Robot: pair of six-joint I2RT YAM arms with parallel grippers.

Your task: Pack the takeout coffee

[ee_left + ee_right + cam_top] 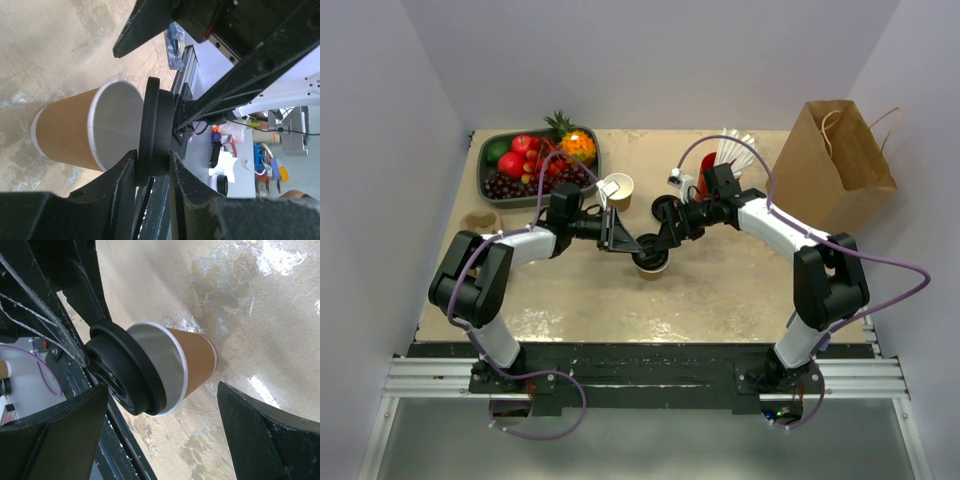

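Coffee lid (pixel 152 125) in closed left tool (pixel 152 161)

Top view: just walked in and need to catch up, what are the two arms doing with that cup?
The left gripper is shut on the black lid, holding it tilted at the rim of the paper cup, not seated. The right gripper stands open around the cup without gripping it. The brown paper bag stands off to the right, so nothing is packed yet.
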